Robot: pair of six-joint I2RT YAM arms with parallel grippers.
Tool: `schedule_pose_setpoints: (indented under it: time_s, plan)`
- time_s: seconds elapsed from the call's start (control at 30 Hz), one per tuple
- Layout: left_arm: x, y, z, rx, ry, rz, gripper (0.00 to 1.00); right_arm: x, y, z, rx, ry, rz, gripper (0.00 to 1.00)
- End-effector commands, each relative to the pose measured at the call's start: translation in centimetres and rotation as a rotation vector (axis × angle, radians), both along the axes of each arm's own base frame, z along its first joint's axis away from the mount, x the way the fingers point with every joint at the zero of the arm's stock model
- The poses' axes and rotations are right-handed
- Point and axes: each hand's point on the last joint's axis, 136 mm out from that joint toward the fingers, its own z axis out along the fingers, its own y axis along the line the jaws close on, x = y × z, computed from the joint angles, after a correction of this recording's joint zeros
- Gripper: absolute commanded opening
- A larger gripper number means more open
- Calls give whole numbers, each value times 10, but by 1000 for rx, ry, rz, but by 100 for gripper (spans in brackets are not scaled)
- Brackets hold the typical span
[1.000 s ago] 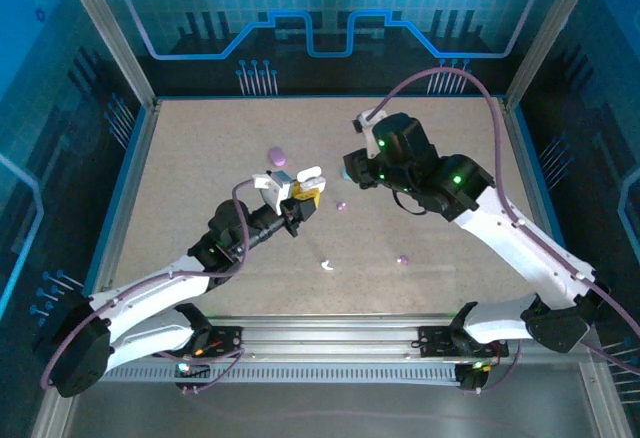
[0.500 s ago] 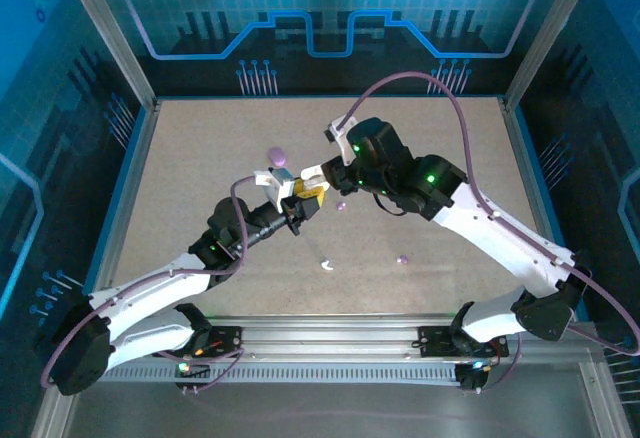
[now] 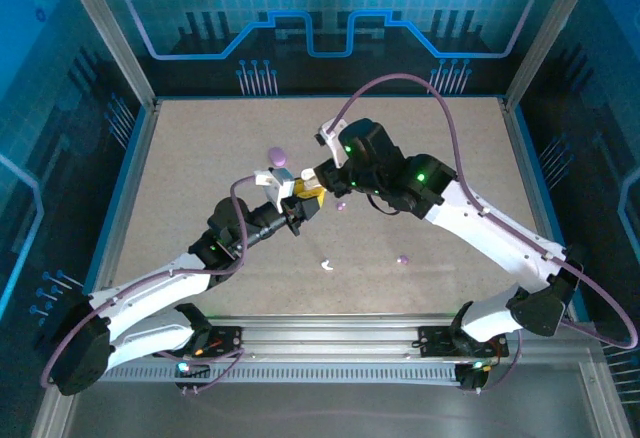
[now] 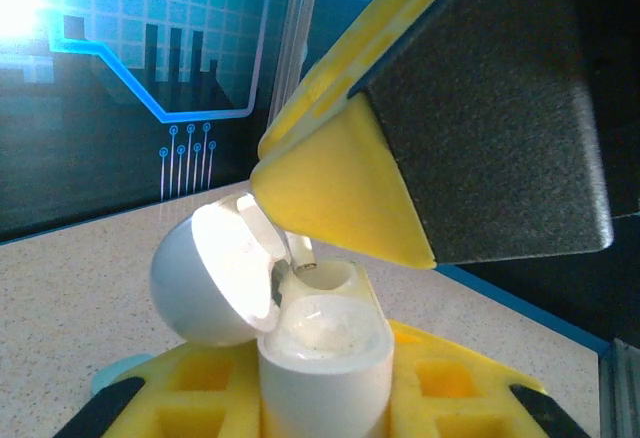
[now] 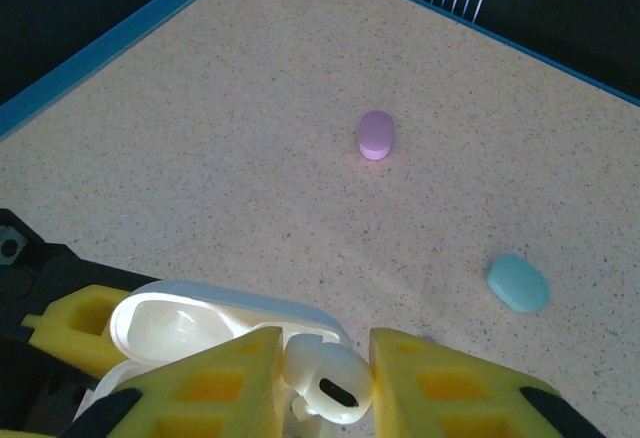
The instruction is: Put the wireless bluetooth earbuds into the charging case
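My left gripper (image 3: 291, 201) (image 4: 325, 403) is shut on a white charging case (image 4: 322, 358), held upright above the table with its lid (image 4: 205, 273) swung open to the left. My right gripper (image 3: 314, 178) (image 5: 324, 383) is shut on a white earbud (image 5: 326, 376) directly over the case. In the left wrist view the earbud's stem (image 4: 303, 254) is just above the case's far socket (image 4: 335, 276). The near socket looks bare. Loose on the table lie another white earbud (image 3: 327, 264) and two purple earbuds (image 3: 341, 205) (image 3: 403, 258).
A purple case (image 3: 278, 157) (image 5: 376, 134) lies behind the grippers, and a light blue case (image 5: 518, 283) lies to its right. A blue rim (image 3: 133, 173) edges the speckled table, with metal posts at the corners.
The right arm has swung left and brought the white earbud over the open case held by the left gripper. The left arm has stayed put.
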Motion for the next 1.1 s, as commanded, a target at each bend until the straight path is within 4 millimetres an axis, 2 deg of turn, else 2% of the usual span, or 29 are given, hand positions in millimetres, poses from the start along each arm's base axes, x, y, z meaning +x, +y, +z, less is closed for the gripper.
schedule_pose_setpoints:
  time_s: [0.0, 0.3, 0.67, 1.07]
  plan:
    - [-2, 1, 31, -69, -51, 2, 22, -12, 10, 7, 16, -15, 68, 28]
    - [-1, 3, 33, -73, -56, 17, 21, -18, 6, -3, -36, 0, 80, 27]
    - [-7, 0, 30, -35, -95, -14, 22, -8, -3, 4, -85, -34, 28, 27]
    - [-7, 0, 31, -30, -119, -10, 22, -21, 9, -1, -84, 5, 131, 28]
